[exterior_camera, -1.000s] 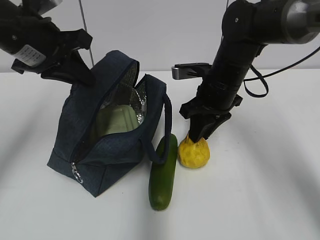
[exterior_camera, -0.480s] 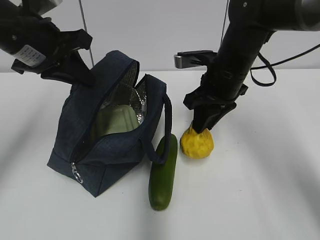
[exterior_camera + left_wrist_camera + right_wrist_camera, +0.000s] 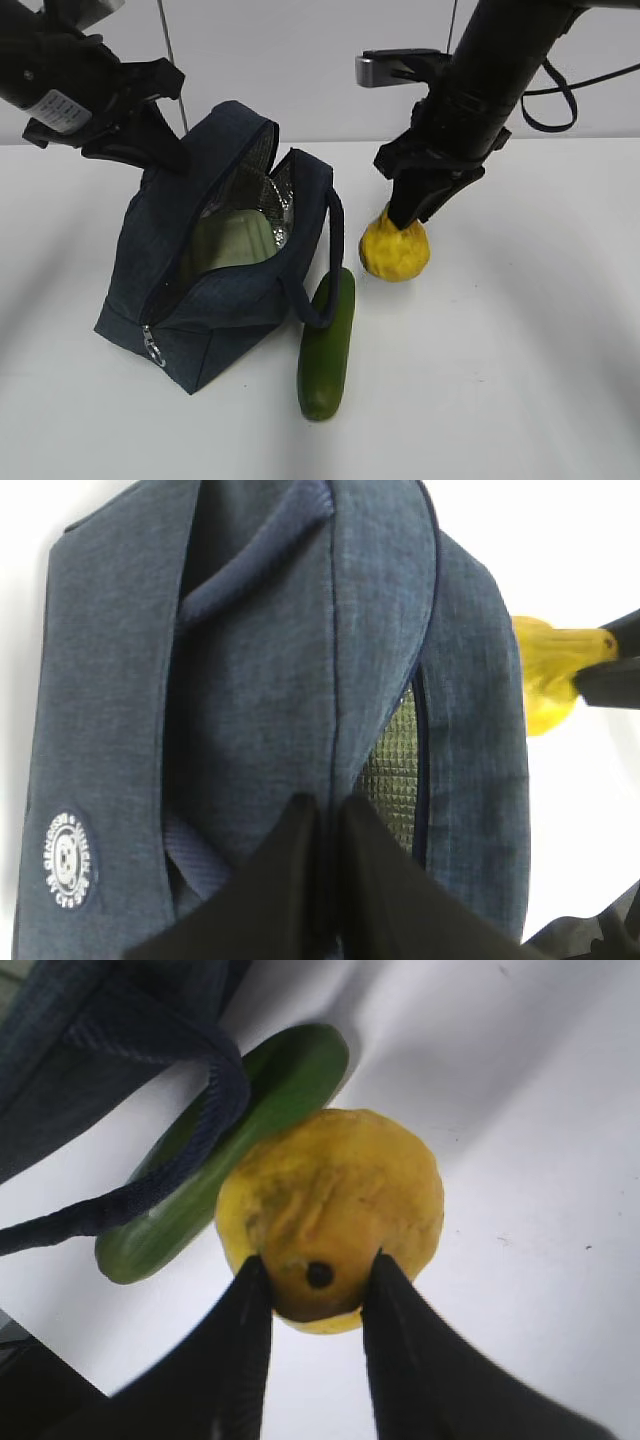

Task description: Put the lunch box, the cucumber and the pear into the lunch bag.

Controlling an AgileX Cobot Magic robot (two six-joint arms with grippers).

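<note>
Pear [image 3: 395, 251]: pinched at its neck by near-vertical right gripper [image 3: 408, 215], hanging above table [image 3: 520, 380] beside cucumber [image 3: 327, 345]; left gripper [image 3: 328, 825] clamped on lunch bag [image 3: 200, 300] rim.

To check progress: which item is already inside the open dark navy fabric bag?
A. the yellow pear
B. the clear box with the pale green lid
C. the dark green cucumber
B: the pale green lid shows inside the navy bag; the cucumber lies on the table, and the right gripper holds the pear.

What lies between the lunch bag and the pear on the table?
The cucumber, beside the lunch bag, with the pear held in the right gripper; exterior view.
</note>
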